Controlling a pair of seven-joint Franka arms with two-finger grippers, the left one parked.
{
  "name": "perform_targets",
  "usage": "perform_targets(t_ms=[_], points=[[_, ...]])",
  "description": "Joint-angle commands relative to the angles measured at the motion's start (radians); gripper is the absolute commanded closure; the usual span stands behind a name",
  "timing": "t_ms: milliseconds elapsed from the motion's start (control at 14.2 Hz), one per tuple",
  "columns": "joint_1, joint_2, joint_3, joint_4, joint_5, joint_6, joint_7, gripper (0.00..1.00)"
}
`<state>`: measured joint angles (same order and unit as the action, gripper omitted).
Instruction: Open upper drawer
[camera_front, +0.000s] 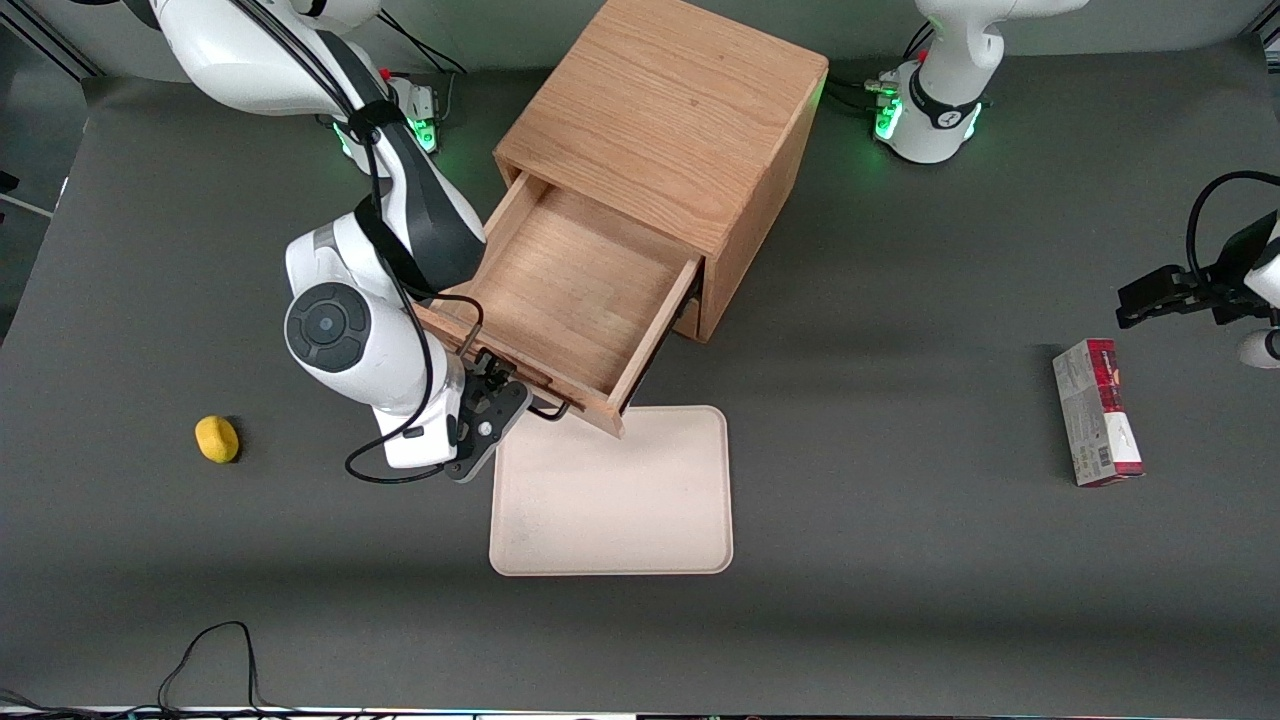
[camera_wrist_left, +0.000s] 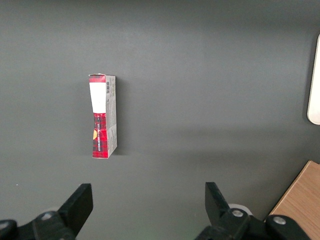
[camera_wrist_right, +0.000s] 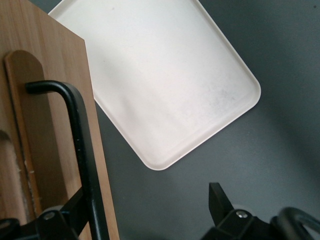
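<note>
One small yellow rounded object (camera_front: 217, 439) lies alone toward my working end of the dark grey counter (camera_front: 900, 300), well apart from everything else.

Next comes my hand (camera_front: 492, 378), at the front of the upper drawer (camera_front: 570, 290). Its fingers are spread apart and grip nothing. The long black wire handle (camera_wrist_right: 82, 140) runs just beside one finger (camera_wrist_right: 75, 207), while the other finger stands well off over bare counter.

The upper drawer is pulled far out of the light oak box cabinet (camera_front: 660, 110), and its bare wood floor shows from wall to wall. It comes out at a slant toward the front camera. The front corner that points toward the parked arm's end hangs over the rim of the flat cream rectangular tray (camera_front: 610, 490).

The tray lies on the counter nearer to the front camera than the drawer, and only its plain surface shows. A strip of bare counter separates my wrist from the tray's edge, and wide bare counter runs between the tray and the front camera.

Toward the parked arm's end, a red and white rectangular carton (camera_front: 1097, 412) lies flat, well apart from the cabinet and the tray, with broad dark counter between them.
</note>
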<state>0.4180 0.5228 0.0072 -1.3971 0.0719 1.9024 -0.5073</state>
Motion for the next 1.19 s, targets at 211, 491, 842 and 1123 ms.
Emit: perform_targets(t_ms=[211, 491, 842, 1123], points=[[-0.01, 0.008, 0.004, 0.174, -0.014, -0.135, -0.005, 0.0], [-0.011, -0.033, 0.002, 0.239, -0.046, -0.203, 0.012, 0.0], [-0.007, -0.144, -0.059, 0.227, -0.081, -0.284, 0.224, 0.0], [-0.008, -0.231, -0.156, 0.176, -0.112, -0.344, 0.326, 0.0]])
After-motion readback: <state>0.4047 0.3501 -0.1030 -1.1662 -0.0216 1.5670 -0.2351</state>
